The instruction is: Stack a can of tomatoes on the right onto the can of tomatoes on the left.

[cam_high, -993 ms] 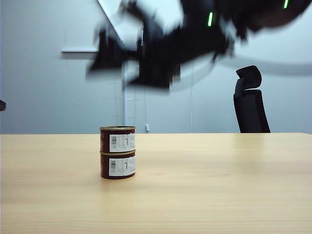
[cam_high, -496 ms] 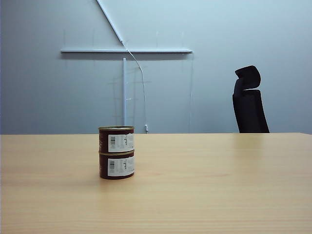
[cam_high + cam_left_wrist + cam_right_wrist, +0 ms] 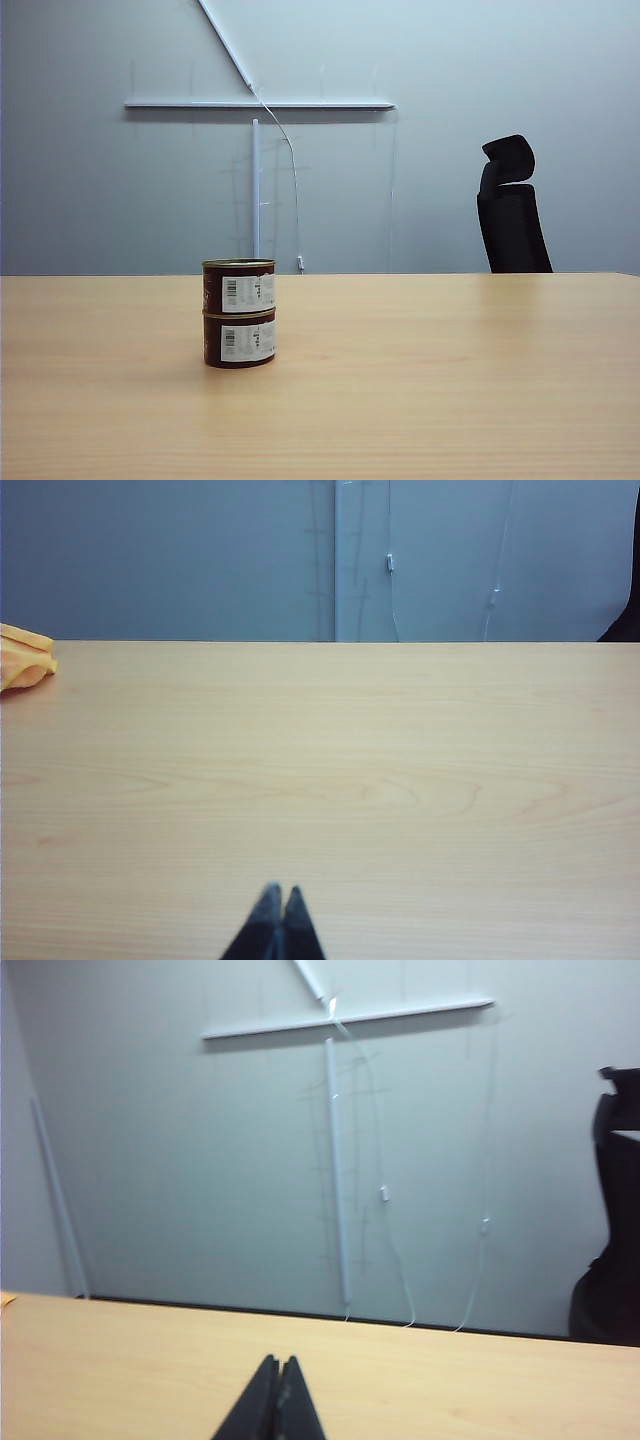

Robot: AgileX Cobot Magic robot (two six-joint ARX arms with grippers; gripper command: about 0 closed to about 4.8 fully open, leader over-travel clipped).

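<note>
Closest to you, your left gripper (image 3: 279, 920) sits low over the bare table (image 3: 450, 380) with its fingers pressed together and nothing between them; your right gripper (image 3: 272, 1395) is likewise pinched closed and empty, aimed out over the table toward the grey wall (image 3: 100, 180). Neither gripper shows in the exterior view, and neither wrist camera sees the cans, so you cannot tell which arm is nearer to them. Out on the table, the upper can of tomatoes (image 3: 240, 286) rests squarely on the lower can of tomatoes (image 3: 239, 340), both upright, long axes vertical, labels facing you. Judged from that, the stacking looks done and no further reach is called for. Nothing stands near the stack. Beyond it and off to the right, a black office chair (image 3: 512, 210) waits behind the table; an orange cloth (image 3: 24, 657) lies at the table's edge in the left wrist view.
</note>
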